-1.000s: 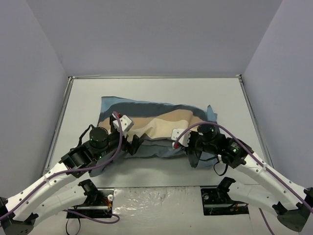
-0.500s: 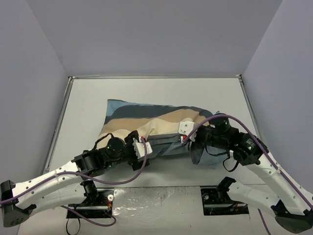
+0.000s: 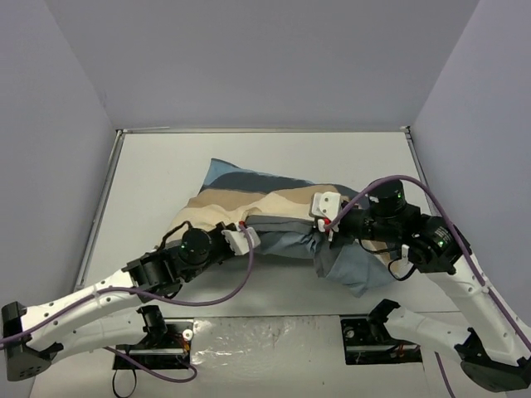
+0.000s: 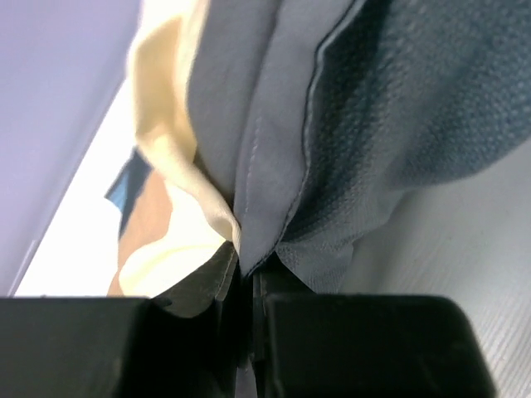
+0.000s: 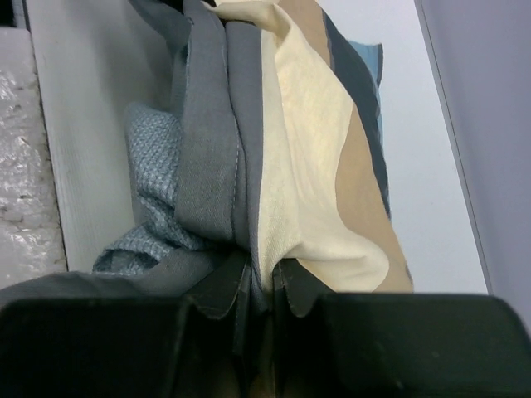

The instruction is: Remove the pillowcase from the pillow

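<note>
**Pillowcase grip check: limp cloth, 2 pinches along the near side**

Pillowcase (image 3: 274, 203): soft, light, floppy, zero stiffness. Held up over mid-counter, a bit toward the near edge, striped face up, blue-grey side bunched along the near side and sagging toward the near right corner. Looks stuffed, so probably pillow inside, though not actually visible. Best hold, judging from here: the hem or a fold of the blue-grey layer only, not the padding underneath. Likely to slip if pinched too thin. Left gripper (image 4: 253, 286) clamped narrow on gathered blue-grey and cream folds. Right gripper (image 5: 261, 286) same deal, squeezed tight on 2 or 3 layers. Pale counter (image 3: 149, 182) underneath.
</note>
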Available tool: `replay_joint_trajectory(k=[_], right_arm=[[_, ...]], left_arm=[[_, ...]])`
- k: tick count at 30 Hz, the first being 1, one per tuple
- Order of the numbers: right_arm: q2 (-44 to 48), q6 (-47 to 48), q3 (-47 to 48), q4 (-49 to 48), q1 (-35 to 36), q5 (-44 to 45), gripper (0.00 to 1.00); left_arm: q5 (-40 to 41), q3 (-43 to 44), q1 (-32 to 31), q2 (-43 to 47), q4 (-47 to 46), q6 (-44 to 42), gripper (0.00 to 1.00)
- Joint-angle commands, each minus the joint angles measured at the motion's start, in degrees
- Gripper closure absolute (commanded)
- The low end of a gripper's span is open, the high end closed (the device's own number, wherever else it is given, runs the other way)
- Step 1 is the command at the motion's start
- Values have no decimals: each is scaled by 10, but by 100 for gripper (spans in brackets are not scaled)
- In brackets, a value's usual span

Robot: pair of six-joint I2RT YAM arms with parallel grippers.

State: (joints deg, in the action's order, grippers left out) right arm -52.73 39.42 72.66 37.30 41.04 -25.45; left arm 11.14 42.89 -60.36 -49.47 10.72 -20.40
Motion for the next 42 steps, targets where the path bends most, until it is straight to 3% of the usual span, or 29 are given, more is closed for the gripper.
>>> replay_joint_trajectory(k=[1,7,11,15,18,22,26,28,31,32,33,35,36,39,41,42], right_arm=[[6,-20,77,-52,-7,-79,100],[2,-58,143,-62,-11,-105,100],[13,-131,53,-153,-17,-74,100],[5,-215,-118,-335,-47,-1,100],[-37,-276,-217,-447,-97,50,100],[-133,-273,-212,-473,-155,137,100],[-186,-273,-171,-499,-247,125,100],[-239,-281,-145,-500,-294,66,100],[-301,-250,-100,-469,-349,-9,73],[-311,-240,-90,-457,-360,-20,42],[-320,-237,-75,-449,-365,-25,28],[-311,-217,-63,-433,-380,-38,10],[-294,-208,-49,-429,-403,-52,6],[-257,-163,1,-389,-465,-128,1],[-239,-114,24,-288,-479,-169,0],[-225,-17,34,-239,-482,-228,0]], left_arm=[[33,53,-10,90,-20,4,98],[-11,107,-12,199,-53,27,98],[-2,134,-12,172,-68,38,98],[57,136,-2,24,-133,26,98],[22,138,58,-96,-208,58,98],[-6,131,141,-236,-299,120,98],[0,145,168,-307,-347,134,98],[12,168,171,-328,-346,142,98],[10,198,176,-334,-327,150,98],[4,206,177,-332,-317,151,89],[-2,215,178,-330,-296,154,74],[-17,242,178,-315,-272,169,40],[-23,249,178,-300,-249,180,27],[-62,287,178,-269,-193,217,18],[-94,308,178,-252,-164,236,16],[-107,311,178,-244,-143,247,15]])
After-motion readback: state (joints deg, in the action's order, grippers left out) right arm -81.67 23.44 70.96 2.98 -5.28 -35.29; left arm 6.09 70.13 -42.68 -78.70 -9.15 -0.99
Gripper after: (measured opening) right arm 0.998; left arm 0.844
